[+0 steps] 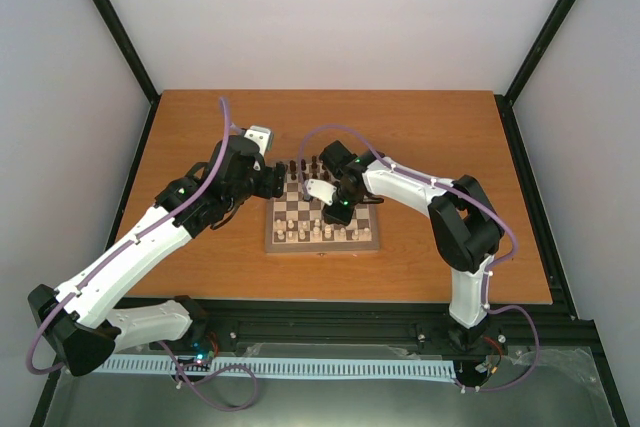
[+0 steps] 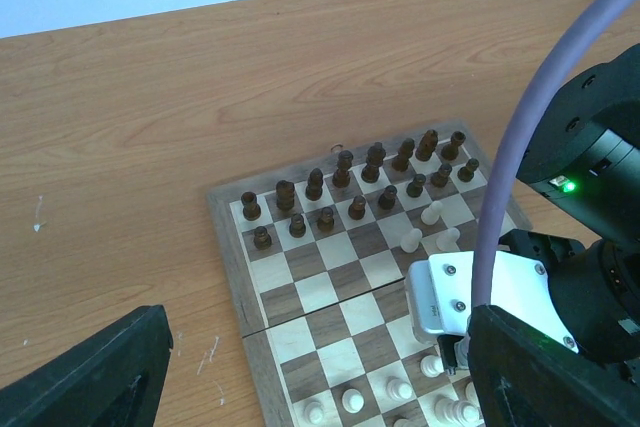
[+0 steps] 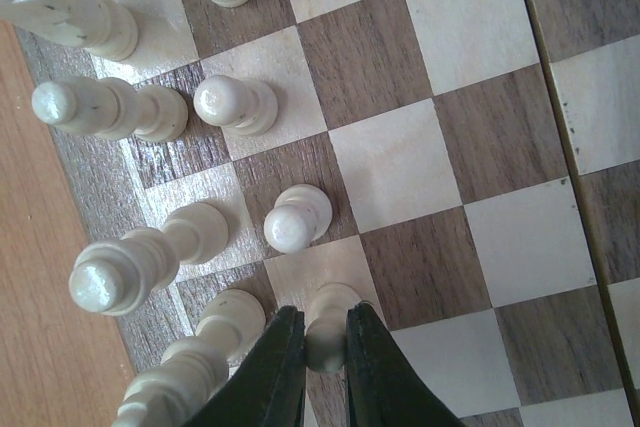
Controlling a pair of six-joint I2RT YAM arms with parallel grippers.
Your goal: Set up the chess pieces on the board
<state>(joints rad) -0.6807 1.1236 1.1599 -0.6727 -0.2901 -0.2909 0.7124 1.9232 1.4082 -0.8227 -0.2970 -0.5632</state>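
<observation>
The board (image 1: 322, 245) lies mid-table. Dark chess pieces (image 2: 340, 172) stand in two rows along its far side (image 1: 310, 165). Cream pieces (image 3: 232, 104) crowd the near rows, and three cream pawns (image 2: 411, 239) stand just in front of the dark rows. My right gripper (image 3: 326, 319) is shut on a cream pawn (image 3: 332, 299) whose base rests on a light square in the near pawn row; in the top view it hangs over the board's middle (image 1: 335, 215). My left gripper (image 2: 320, 382) is open and empty, hovering above the board's far left corner (image 1: 285, 182).
The orange-brown tabletop (image 1: 430, 137) surrounds the board on all sides. The right arm's white wrist camera (image 2: 480, 292) and a purple cable (image 2: 520, 147) sit close in front of the left gripper. Black frame posts (image 1: 540, 47) line the table's sides.
</observation>
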